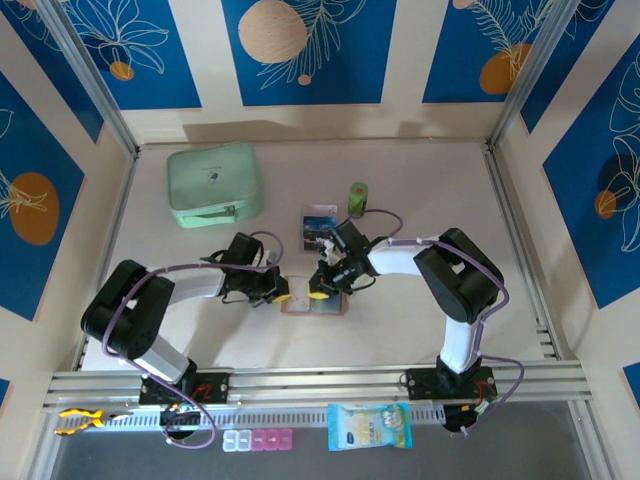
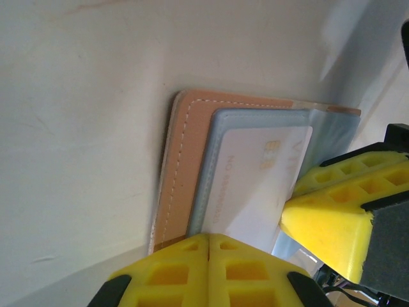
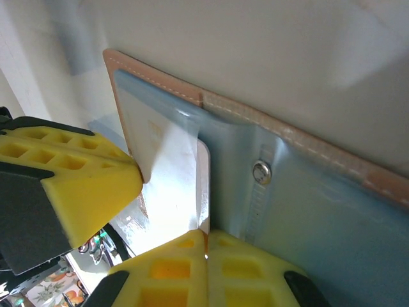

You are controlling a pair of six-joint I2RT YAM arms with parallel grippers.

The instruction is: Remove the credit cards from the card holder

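**Here, both grippers closed at the open card holder**

The right gripper [image 3: 206, 246] has its yellow fingertips pressed together, and the corner of a white credit card [image 3: 171, 167] runs into their seam, apparently pinched. The card tilts up out of the grey pocket of the tan card holder [image 2: 185, 160]. The left gripper [image 2: 209, 248] has its fingertips together, apparently pinching the holder's 9 o'clock edge. The card's pale print is too faint to read.

Seen from above, both arms bend inward, elbows out. The left wrist points toward 3 o'clock and the right toward 9, and they meet over the holder. More credit cards [image 1: 319, 222] lie on the table at the holder's 12 o'clock.
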